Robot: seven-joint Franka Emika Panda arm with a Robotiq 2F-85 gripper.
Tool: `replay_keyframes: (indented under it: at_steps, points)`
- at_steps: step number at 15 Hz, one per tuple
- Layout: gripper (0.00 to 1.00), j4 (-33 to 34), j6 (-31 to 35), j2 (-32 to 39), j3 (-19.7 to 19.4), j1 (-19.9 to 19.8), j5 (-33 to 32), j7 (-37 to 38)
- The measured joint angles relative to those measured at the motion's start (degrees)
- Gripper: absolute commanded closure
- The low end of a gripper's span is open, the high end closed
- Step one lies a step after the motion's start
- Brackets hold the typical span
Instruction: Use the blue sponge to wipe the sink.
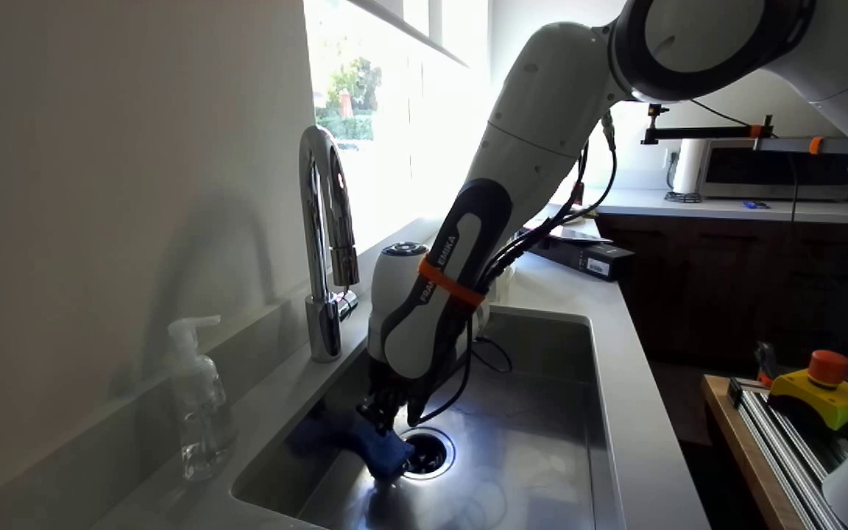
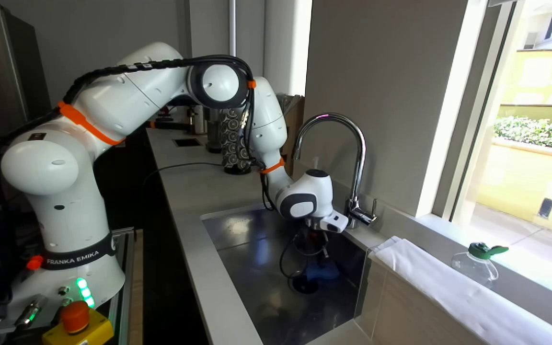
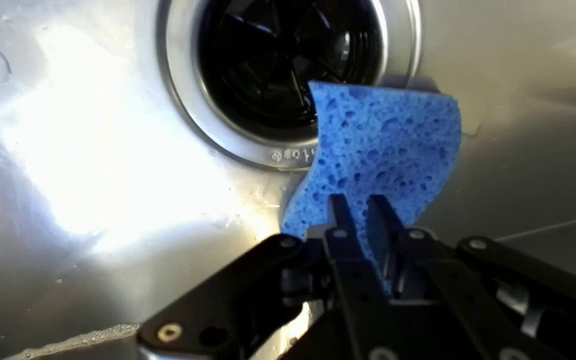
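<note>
A black two-fingered claw (image 3: 359,200) pinches the porous, curved, bright blue sponge (image 3: 388,145) at the edge of the round, steel-ringed drain (image 3: 268,65), whose raised lettering (image 3: 293,154) is unclear, in the grey stainless-steel sink (image 1: 542,442). "FRANKA EMIKA" is printed round the white robot base (image 2: 101,273).

The blue sponge (image 3: 388,145) overhangs the drain (image 3: 268,65) of the steel sink (image 1: 542,427).
</note>
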Motion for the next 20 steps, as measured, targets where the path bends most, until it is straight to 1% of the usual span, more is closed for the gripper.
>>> replay_keyframes:
  at_steps: [6,11,16,20]
  points:
    - [1.00,0.3,0.1,1.1,0.7,0.0,-0.2,-0.4]
    - [1.00,2.7,0.1,3.7,0.5,0.1,-0.2,0.0]
    - [1.00,5.5,0.1,5.0,-0.5,-0.1,1.4,3.8]
    - [1.00,8.5,0.1,6.2,-2.3,-0.1,2.5,6.8]
